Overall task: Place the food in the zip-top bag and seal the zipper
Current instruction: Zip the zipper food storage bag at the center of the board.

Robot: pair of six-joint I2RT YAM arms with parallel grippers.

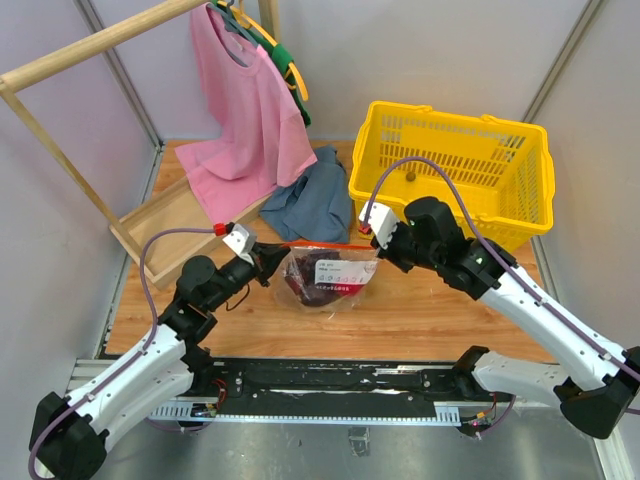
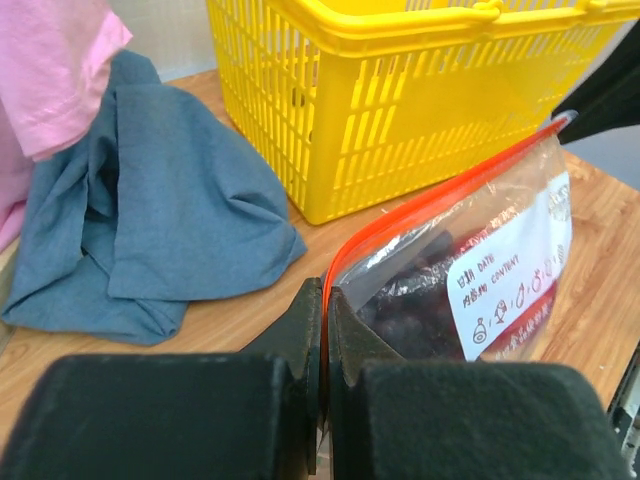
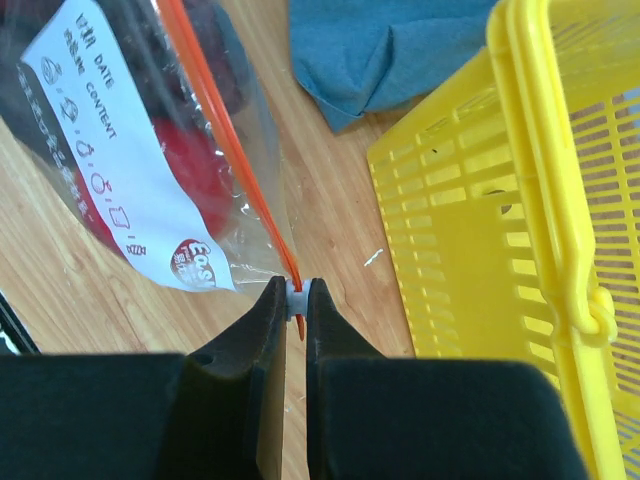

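Observation:
The clear zip-top bag (image 1: 330, 278) hangs above the wooden table between my two arms, white label up. Inside it show a red fruit (image 3: 195, 170) and dark purple grapes (image 2: 410, 310). The red-orange zipper (image 1: 325, 244) runs along the bag's far edge. My left gripper (image 1: 272, 258) is shut on the zipper's left end (image 2: 326, 295). My right gripper (image 1: 385, 245) is shut on the small white slider at the zipper's right end (image 3: 297, 293). The strip (image 2: 440, 195) stretches taut between the two grippers.
A yellow plastic basket (image 1: 450, 170) stands just behind the right gripper. A blue-grey cloth (image 1: 310, 195) lies behind the bag. A pink shirt (image 1: 245, 110) hangs from a wooden rack over a wooden tray (image 1: 165, 225) at the back left.

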